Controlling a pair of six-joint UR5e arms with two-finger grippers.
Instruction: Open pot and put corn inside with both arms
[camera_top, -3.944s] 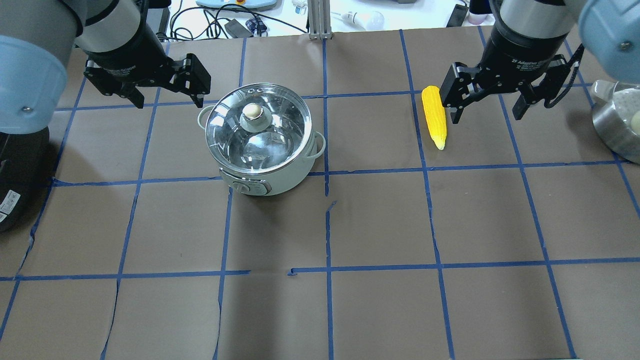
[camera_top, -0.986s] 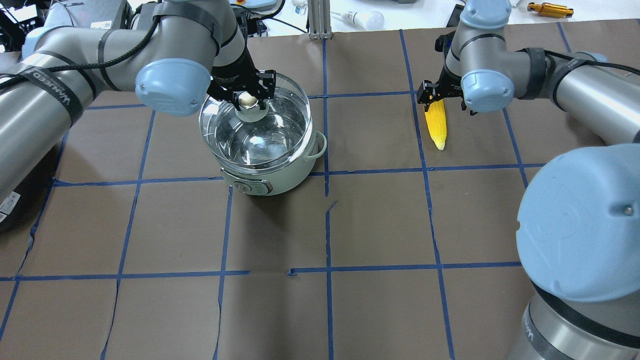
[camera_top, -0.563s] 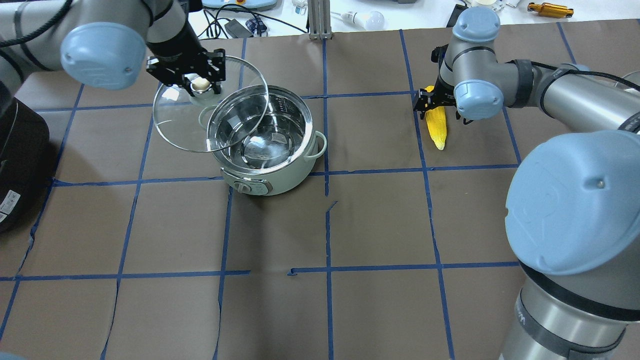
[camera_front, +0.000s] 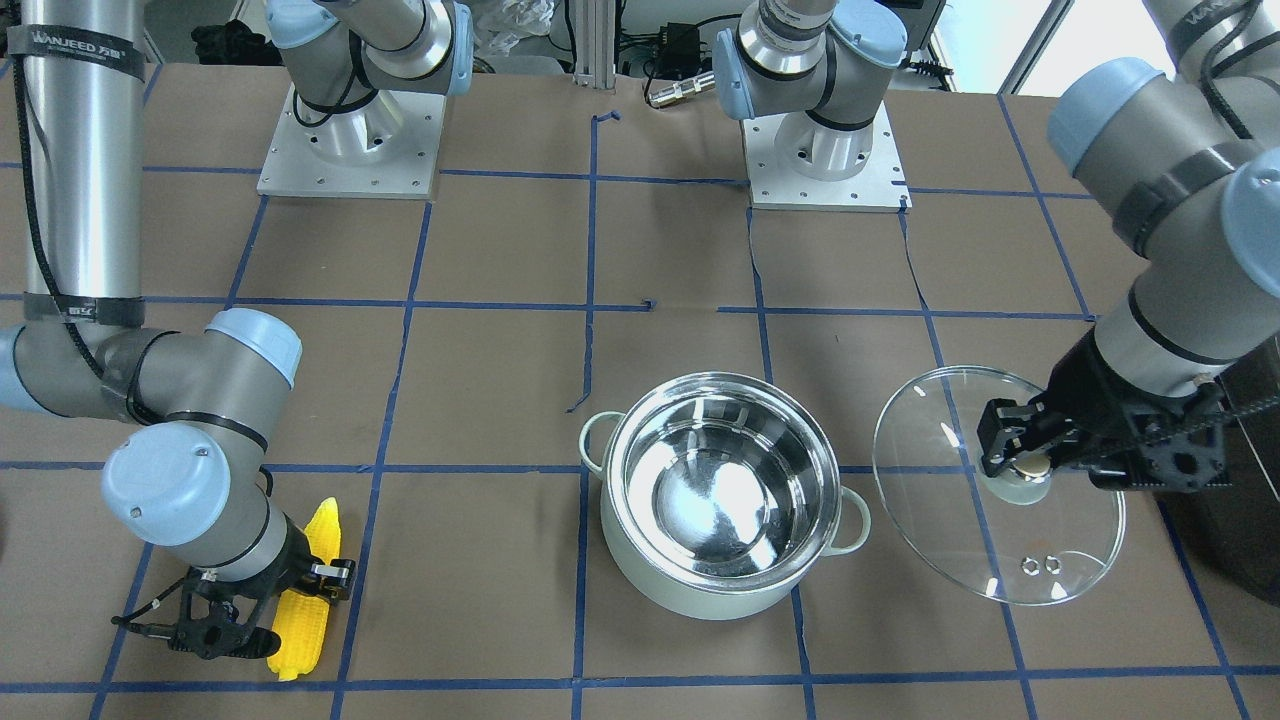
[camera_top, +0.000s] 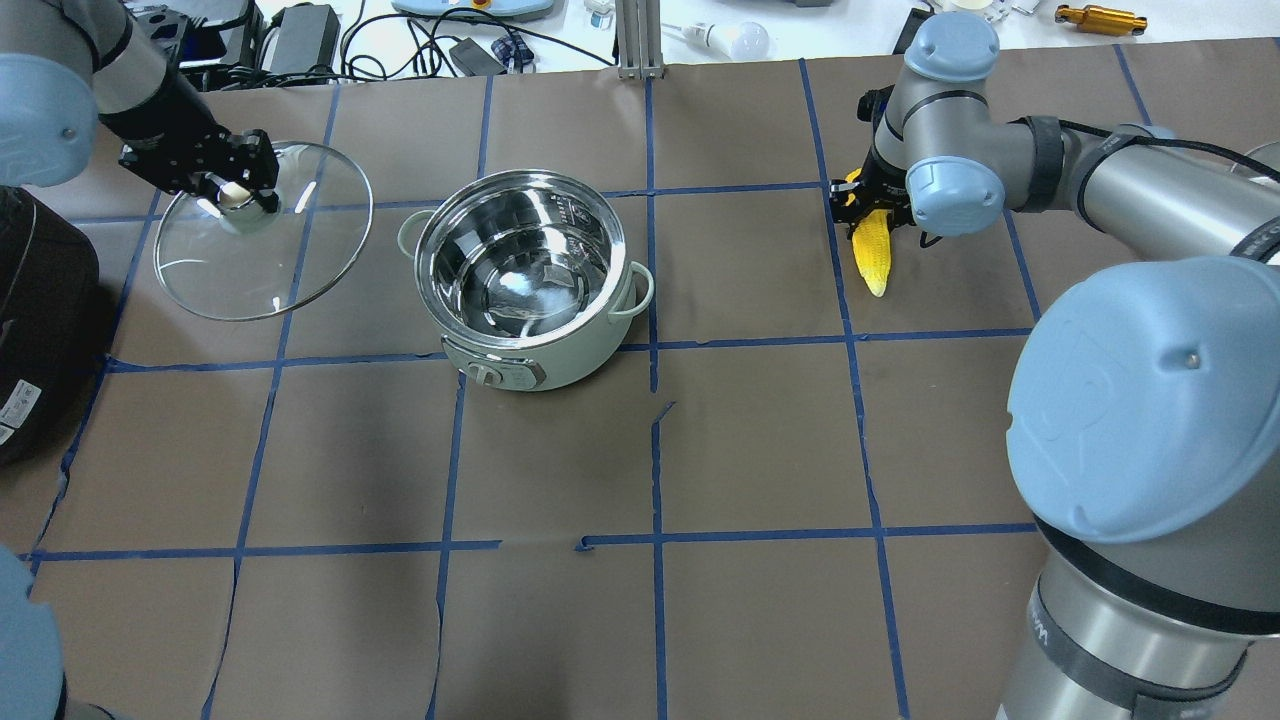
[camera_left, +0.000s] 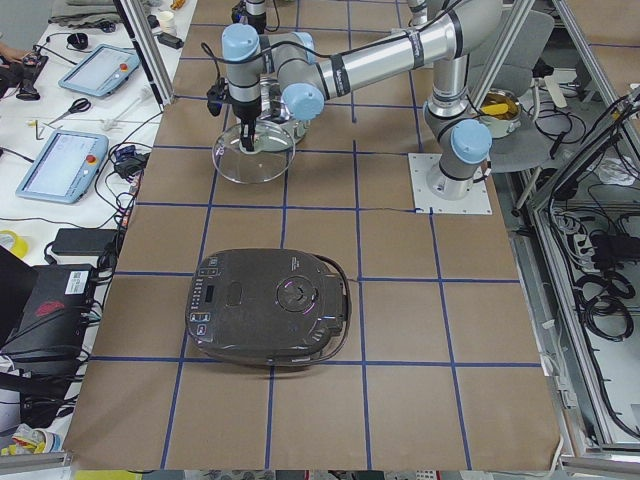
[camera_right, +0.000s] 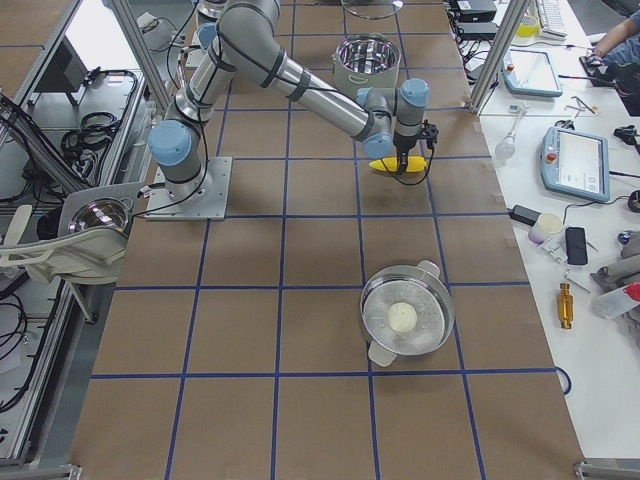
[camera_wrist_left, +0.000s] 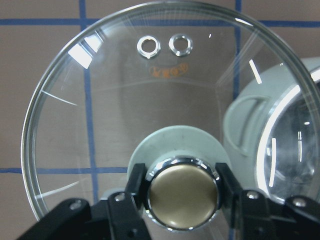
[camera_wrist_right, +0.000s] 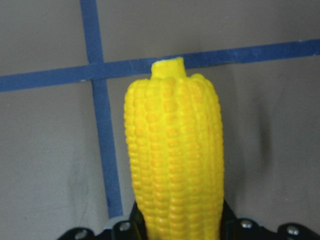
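Now you can see the left gripper (camera_wrist_left: 181, 187) clamped tight on the knob (camera_wrist_left: 182, 200) of the glass lid (camera_top: 262, 260), holding it tilted just left of the pot (camera_top: 530, 350), clear of its rim. The pot stands uncovered near the table's (camera_top: 760, 450) middle. Well to its right, the right gripper (camera_wrist_right: 177, 222) has both fingers around the middle of the corn (camera_top: 872, 255), which lies beside a blue tape line (camera_top: 838, 270).

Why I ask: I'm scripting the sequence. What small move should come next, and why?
Probably raise the bright yellow corn cob with the right gripper, which looks shut on it. The pale mint-green pot stands open, its round glass lid held aside by the left gripper.
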